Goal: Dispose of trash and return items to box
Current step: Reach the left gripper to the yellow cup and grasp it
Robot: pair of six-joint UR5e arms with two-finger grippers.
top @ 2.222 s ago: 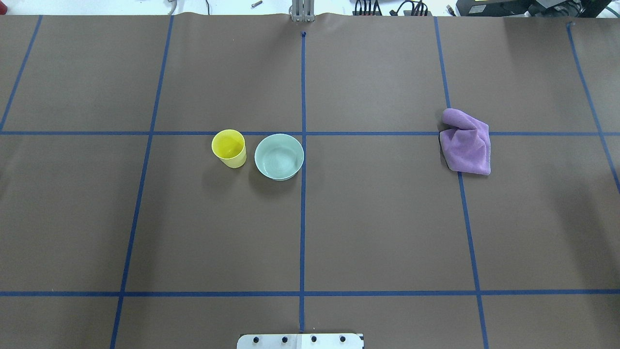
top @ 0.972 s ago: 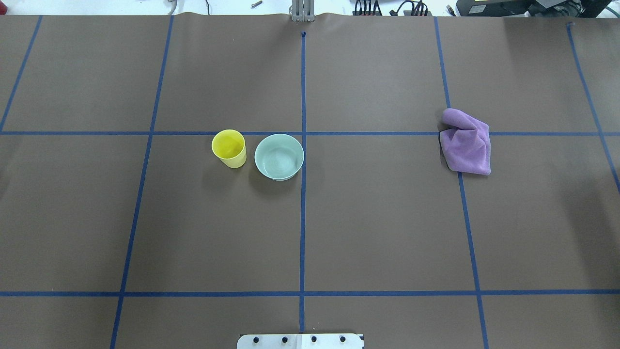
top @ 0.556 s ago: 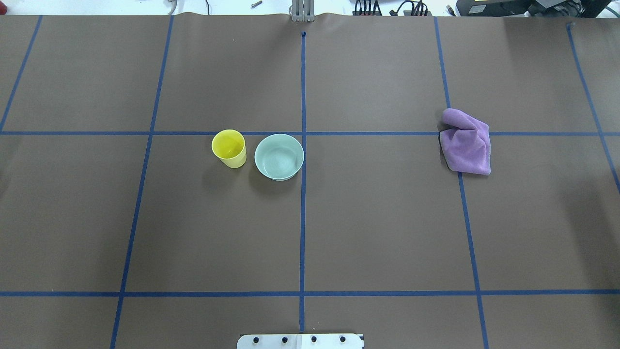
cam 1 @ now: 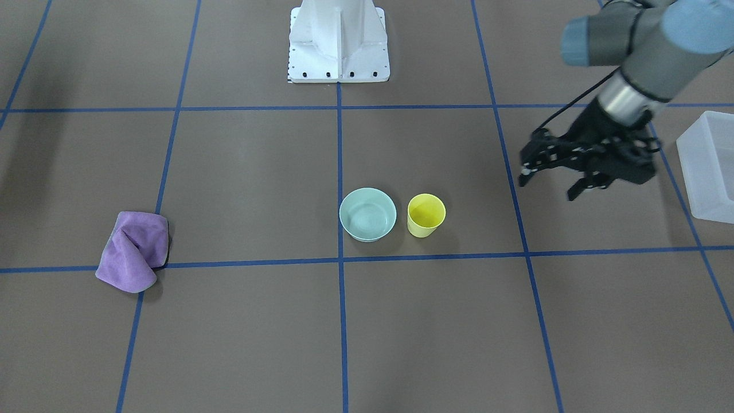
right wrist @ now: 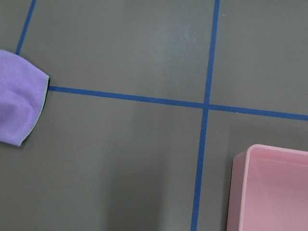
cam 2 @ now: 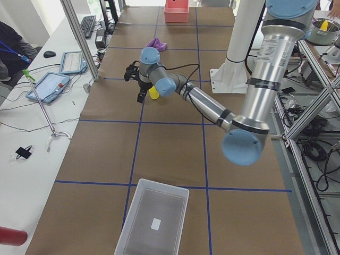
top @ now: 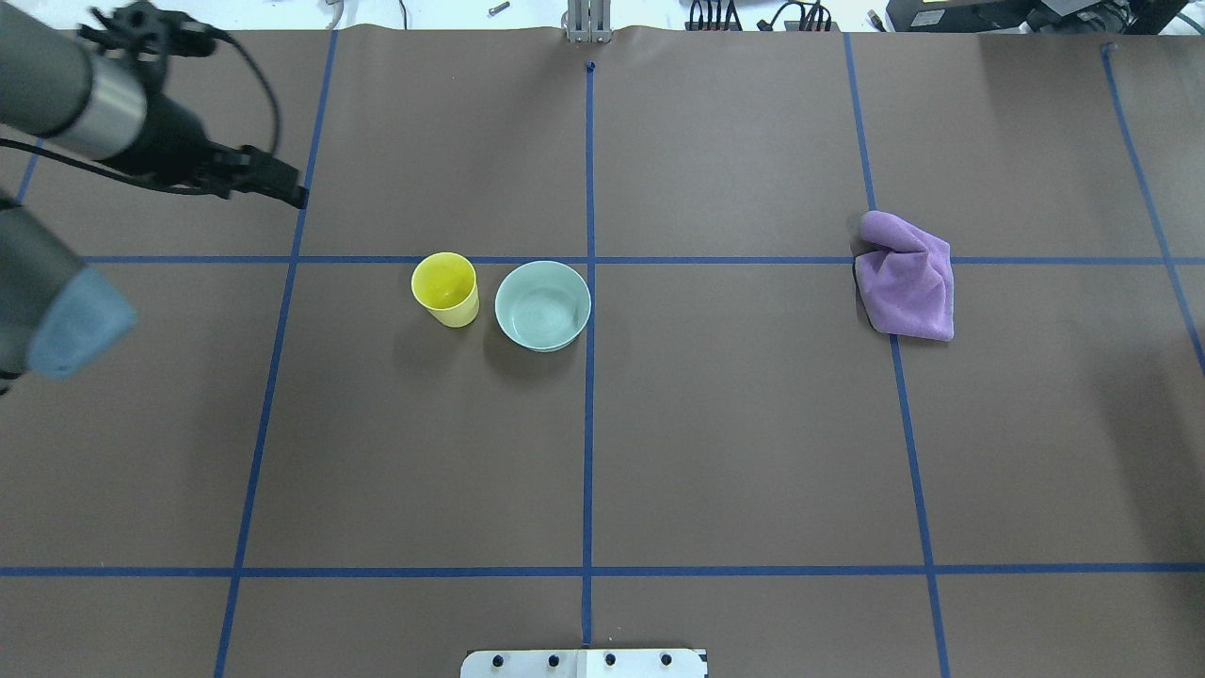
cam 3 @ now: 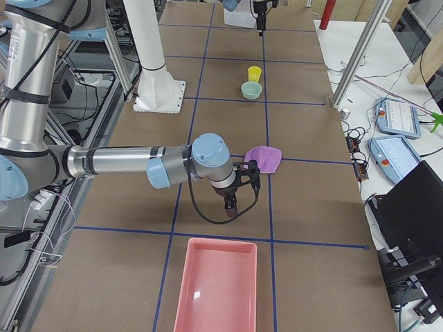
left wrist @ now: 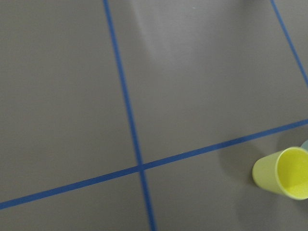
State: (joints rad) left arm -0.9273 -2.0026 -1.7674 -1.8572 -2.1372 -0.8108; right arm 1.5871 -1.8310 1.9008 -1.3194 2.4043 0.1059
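The yellow cup (top: 445,288) and the mint-green bowl (top: 542,304) stand side by side, upright, near the table's middle; they also show in the front view as cup (cam 1: 426,215) and bowl (cam 1: 367,214). My left gripper (cam 1: 547,182) is open and empty, in the air to the cup's left and a little beyond it (top: 282,185). The left wrist view shows the cup (left wrist: 284,173) at its lower right. The frosted box (cam 1: 708,166) sits at the table's left end. My right gripper (cam 3: 234,197) shows only in the right side view, near a purple cloth (cam 3: 263,158); it is open.
The crumpled purple cloth (top: 908,275) lies on the right half of the table. A pink tray (cam 3: 218,290) sits at the table's right end, and its corner shows in the right wrist view (right wrist: 274,187). The robot's white base (cam 1: 338,40) stands at the near edge.
My left arm has come into the overhead view from the left, its gripper now beyond and left of the cup. Cup, bowl and cloth have not moved.
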